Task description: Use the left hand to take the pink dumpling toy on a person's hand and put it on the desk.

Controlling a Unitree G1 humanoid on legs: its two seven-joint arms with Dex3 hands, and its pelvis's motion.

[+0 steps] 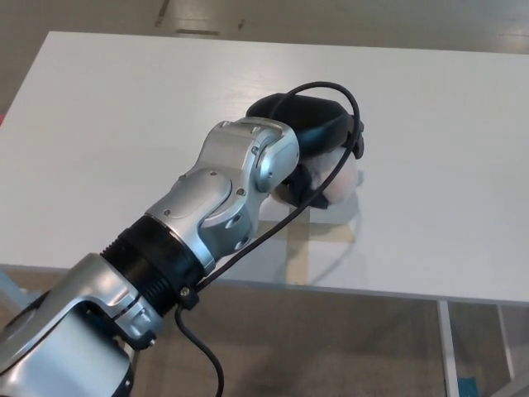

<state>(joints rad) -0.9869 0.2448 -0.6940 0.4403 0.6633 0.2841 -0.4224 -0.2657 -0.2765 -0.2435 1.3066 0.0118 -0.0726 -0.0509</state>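
My left hand (307,141) reaches out over the white desk (116,124), near its front middle. Its black fingers are closed around the pale pink dumpling toy (343,184), of which only the right side shows below and beside the hand. The toy hangs just above the desk, casting a shadow beneath it; whether it touches the surface I cannot tell. My silver forearm (215,207) and a black cable (331,186) cover the rest of the toy. No person's hand shows. My right hand is out of the picture.
The desk's front edge (372,291) runs just below the hand, with the floor and a desk leg (446,347) visible under it.
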